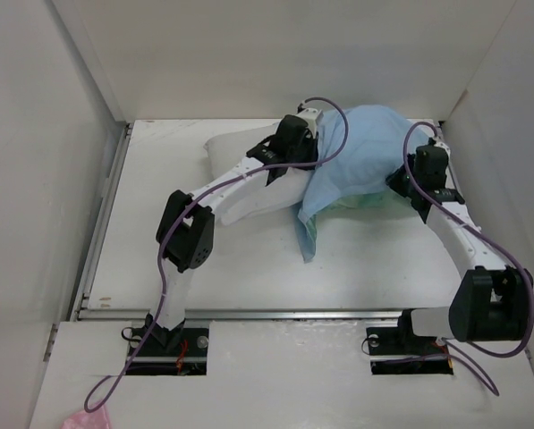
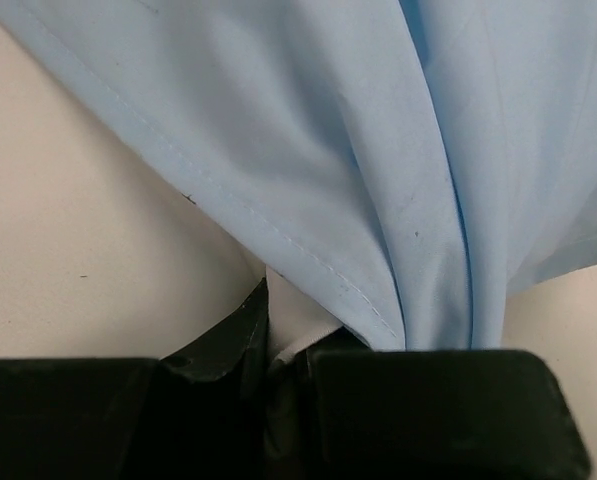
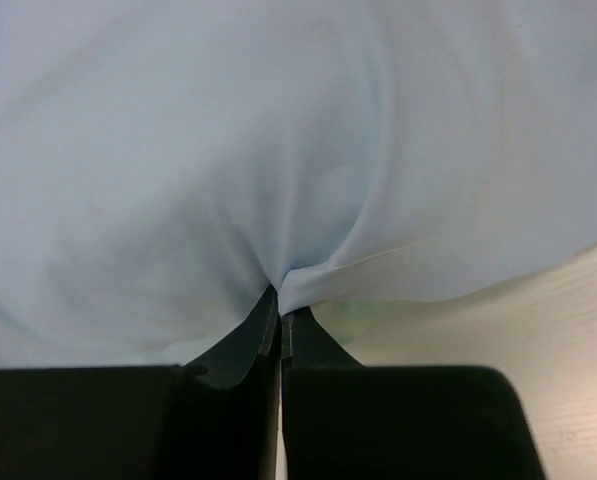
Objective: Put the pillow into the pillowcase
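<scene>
The white pillow (image 1: 244,174) lies at the back middle of the table, its right end under the light-blue pillowcase (image 1: 356,152). The pillowcase is bunched up and raised between both grippers. My left gripper (image 1: 313,134) is at the pillowcase's far left edge, above the pillow. In the left wrist view the gripper (image 2: 288,345) is shut, with the blue pillowcase (image 2: 378,180) hanging taut from it. My right gripper (image 1: 401,179) is at the pillowcase's right side. In the right wrist view the gripper (image 3: 280,305) is shut on a pinch of the pillowcase (image 3: 278,150).
A greenish cloth edge (image 1: 308,234) hangs below the pillowcase toward the table's middle. White walls (image 1: 70,134) close in the table on the left, back and right. A metal rail (image 1: 275,314) runs along the near edge. A pink thing (image 1: 88,418) lies at the bottom left.
</scene>
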`<action>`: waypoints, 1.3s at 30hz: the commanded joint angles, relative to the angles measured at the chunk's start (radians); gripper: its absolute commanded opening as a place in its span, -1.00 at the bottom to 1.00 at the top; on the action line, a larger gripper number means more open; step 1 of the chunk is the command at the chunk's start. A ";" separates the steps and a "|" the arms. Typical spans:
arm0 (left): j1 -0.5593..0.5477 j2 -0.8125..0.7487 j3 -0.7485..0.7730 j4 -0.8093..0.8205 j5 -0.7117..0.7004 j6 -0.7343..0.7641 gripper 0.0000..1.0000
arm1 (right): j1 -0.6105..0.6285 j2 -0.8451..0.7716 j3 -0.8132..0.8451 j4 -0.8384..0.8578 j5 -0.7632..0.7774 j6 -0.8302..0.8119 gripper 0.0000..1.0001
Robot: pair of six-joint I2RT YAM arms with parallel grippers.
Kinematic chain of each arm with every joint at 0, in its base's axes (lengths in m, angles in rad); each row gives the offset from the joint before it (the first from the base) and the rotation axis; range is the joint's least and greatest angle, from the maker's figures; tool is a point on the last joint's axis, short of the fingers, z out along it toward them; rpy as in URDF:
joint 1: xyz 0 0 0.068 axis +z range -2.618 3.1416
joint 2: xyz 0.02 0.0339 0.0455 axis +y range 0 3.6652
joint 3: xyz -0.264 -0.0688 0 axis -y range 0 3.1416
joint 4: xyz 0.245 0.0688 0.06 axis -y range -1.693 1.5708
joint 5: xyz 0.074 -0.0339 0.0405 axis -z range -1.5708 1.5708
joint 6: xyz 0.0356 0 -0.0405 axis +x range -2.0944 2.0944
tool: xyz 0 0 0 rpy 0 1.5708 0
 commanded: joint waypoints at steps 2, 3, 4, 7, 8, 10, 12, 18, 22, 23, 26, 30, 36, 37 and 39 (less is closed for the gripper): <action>0.012 -0.090 0.027 0.039 0.013 -0.054 -1.00 | -0.002 -0.025 0.018 0.138 -0.314 -0.062 -1.00; 0.012 -0.079 0.036 0.039 0.034 -0.054 -1.00 | 0.020 -0.025 0.018 0.139 -0.356 -0.062 -1.00; 0.012 -0.079 0.036 0.039 0.053 -0.066 -1.00 | 0.070 -0.025 0.018 0.139 -0.411 -0.075 -1.00; 0.012 -0.079 0.050 0.039 0.099 -0.076 -1.00 | 0.182 -0.003 0.047 0.149 -0.437 -0.102 -1.00; 0.001 -0.079 0.059 0.039 0.099 -0.076 -1.00 | 0.202 0.014 0.087 0.149 -0.446 -0.102 -1.00; -0.011 -0.079 0.070 0.024 0.064 -0.062 -1.00 | 0.215 0.080 0.133 0.177 -0.485 -0.102 -1.00; -0.036 -0.079 0.080 0.012 0.053 -0.053 -1.00 | 0.215 0.140 0.182 0.232 -0.593 -0.093 -1.00; -0.036 -0.113 0.035 0.012 0.031 -0.053 -1.00 | 0.224 0.209 0.273 0.145 -0.498 -0.173 -0.92; -0.036 -0.131 0.019 -0.037 0.005 -0.053 -0.84 | 0.224 0.157 0.250 0.013 -0.346 -0.240 0.04; -0.036 -0.144 0.019 -0.071 -0.004 -0.043 -0.59 | 0.224 0.121 0.239 -0.043 -0.312 -0.252 0.19; -0.036 -0.199 -0.020 -0.111 -0.036 -0.043 0.15 | 0.224 0.023 0.200 -0.107 -0.195 -0.253 0.50; -0.025 -0.327 -0.129 -0.131 -0.102 -0.034 1.00 | 0.224 -0.073 0.179 -0.241 -0.091 -0.253 0.62; 0.061 -0.522 -0.324 -0.122 -0.153 -0.106 1.00 | 0.251 -0.108 0.230 -0.247 -0.072 -0.294 0.58; 0.079 -0.523 -0.335 -0.131 -0.165 -0.130 1.00 | 0.297 -0.088 0.247 -0.224 -0.052 -0.318 0.55; 0.116 -0.533 -0.344 -0.142 -0.165 -0.158 1.00 | 0.355 -0.056 0.323 -0.223 -0.019 -0.361 0.52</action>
